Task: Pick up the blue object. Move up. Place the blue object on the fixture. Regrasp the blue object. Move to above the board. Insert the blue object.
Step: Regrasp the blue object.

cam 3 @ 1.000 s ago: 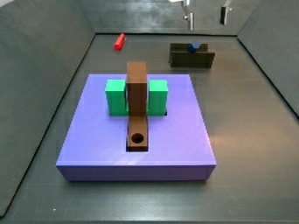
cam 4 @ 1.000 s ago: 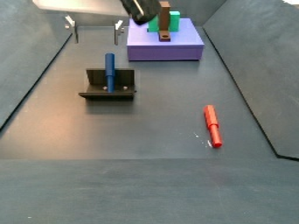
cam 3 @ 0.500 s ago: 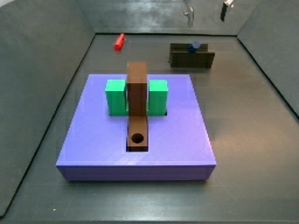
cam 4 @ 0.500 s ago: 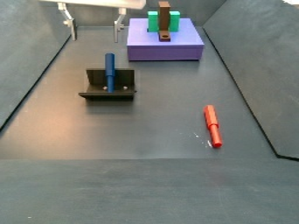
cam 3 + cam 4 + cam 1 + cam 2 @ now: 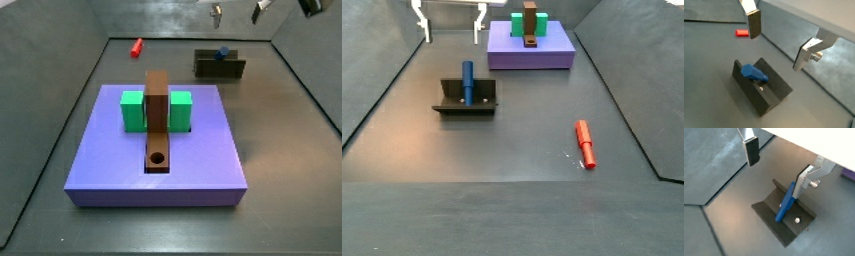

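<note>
Hovering open gripper [image 5: 452, 22] above blue object [image 5: 469, 82], arm cropped

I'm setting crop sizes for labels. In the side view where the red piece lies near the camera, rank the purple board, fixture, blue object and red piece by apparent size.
1. Purple board, despite being farthest.
2. Fixture.
3. Blue object and red piece: alike; the red one lies nearer, so unranked.
The gripper hangs open above.

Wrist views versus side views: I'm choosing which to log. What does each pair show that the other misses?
Only the wrist views: the fingers' dark pads close up. Only the side views: the board with its green block and brown bar. Both: the open, empty gripper raised clear of the fixture, the blue object on it, and the red object.
</note>
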